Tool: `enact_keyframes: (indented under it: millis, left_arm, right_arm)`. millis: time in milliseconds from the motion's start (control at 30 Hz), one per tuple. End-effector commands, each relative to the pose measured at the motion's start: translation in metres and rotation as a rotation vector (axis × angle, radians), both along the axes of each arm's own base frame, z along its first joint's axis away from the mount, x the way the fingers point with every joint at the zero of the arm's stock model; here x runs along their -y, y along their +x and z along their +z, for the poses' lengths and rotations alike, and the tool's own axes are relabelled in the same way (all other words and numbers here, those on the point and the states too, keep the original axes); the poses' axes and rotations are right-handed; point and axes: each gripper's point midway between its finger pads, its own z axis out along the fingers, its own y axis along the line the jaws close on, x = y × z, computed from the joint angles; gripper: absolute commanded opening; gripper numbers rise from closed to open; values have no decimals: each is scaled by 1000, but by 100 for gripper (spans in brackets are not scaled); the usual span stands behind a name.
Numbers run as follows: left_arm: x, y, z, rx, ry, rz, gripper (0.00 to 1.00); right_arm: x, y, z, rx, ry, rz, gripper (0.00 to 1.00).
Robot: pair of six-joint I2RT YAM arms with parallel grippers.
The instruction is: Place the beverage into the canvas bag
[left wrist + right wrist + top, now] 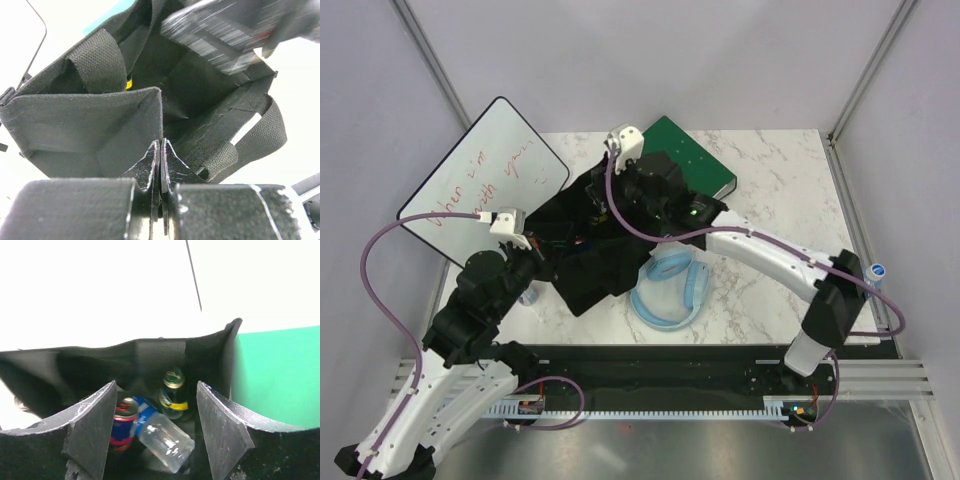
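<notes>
The black canvas bag (595, 262) lies mid-table, its mouth held open. My left gripper (532, 243) is shut on the bag's near edge; in the left wrist view the closed gripper (161, 142) pinches the fabric wall (90, 125). My right gripper (638, 190) hovers over the bag's mouth, open and empty (156, 387). Inside the bag (150, 355) lie a clear water bottle with a blue label (162, 437), a red and blue can (122, 425) and a dark green bottle with a yellow band (173, 395). The right gripper shows blurred in the left wrist view (225, 35).
A green binder (695, 160) lies behind the bag and shows in the right wrist view (280, 375). A whiteboard (480, 180) leans at the back left. Blue headphones (670, 290) lie right of the bag. A small capped bottle (878, 272) stands at the table's right edge.
</notes>
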Motion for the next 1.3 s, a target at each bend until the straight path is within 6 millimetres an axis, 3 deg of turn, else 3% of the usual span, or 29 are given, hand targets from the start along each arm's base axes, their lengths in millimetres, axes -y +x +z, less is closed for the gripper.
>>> enact_keyframes:
  millis: [0,67,133,167,200,233,267,333,367,433,533,733,800,1033,1200,1267]
  left_arm:
    - [-3,4,-3,7,36,9,2]
    - [-3,4,-2,9,36,7,2]
    - [-3,4,-4,4,41,6,2]
    - [-3,4,-3,8,42,9,2]
    - [-4,4,-2,13,43,12,2]
    - [-5,4,-2,14,44,11,2]
    - [-6,4,-2,16,45,19,2]
    - [-7,3,0,23,39,18,2]
    - [-6,3,0,22,40,16,2]
    - [-4,2,0,22,37,6,2]
    - [-3,2,1,22,37,-4,2]
    - [-1,2,-1,18,41,-18,2]
    - [2,1,-1,19,38,-30,2]
    - [8,2,-6,-3,41,-56,2]
    - [7,3,-7,-5,44,-52,2]
    - [8,3,-8,-7,47,-55,2]
  right_arm:
    - [27,-39,111,66,188,57,72]
    - [41,-45,124,27,233,15,72]
    - [74,-42,140,3,284,-134,72]
    - [90,-43,127,-87,293,-229,73]
    - [122,-39,134,-92,329,-379,73]
    - [140,-38,128,-111,329,-454,72]
    - [166,-47,118,-172,325,-545,72]
    - [217,-46,106,-181,305,-756,72]
    - [240,-53,90,-212,255,-829,72]
    - [282,-64,79,-233,313,-974,72]
    - [329,-82,61,-236,320,-1118,71]
    - [432,-109,31,-171,103,-1522,70]
    - [448,-116,16,-219,55,-1580,68]
    - [501,-142,-2,-248,71,-1791,65]
    - [528,-156,-35,-347,37,-1946,65]
    - [532,-158,-35,-344,44,-1965,65]
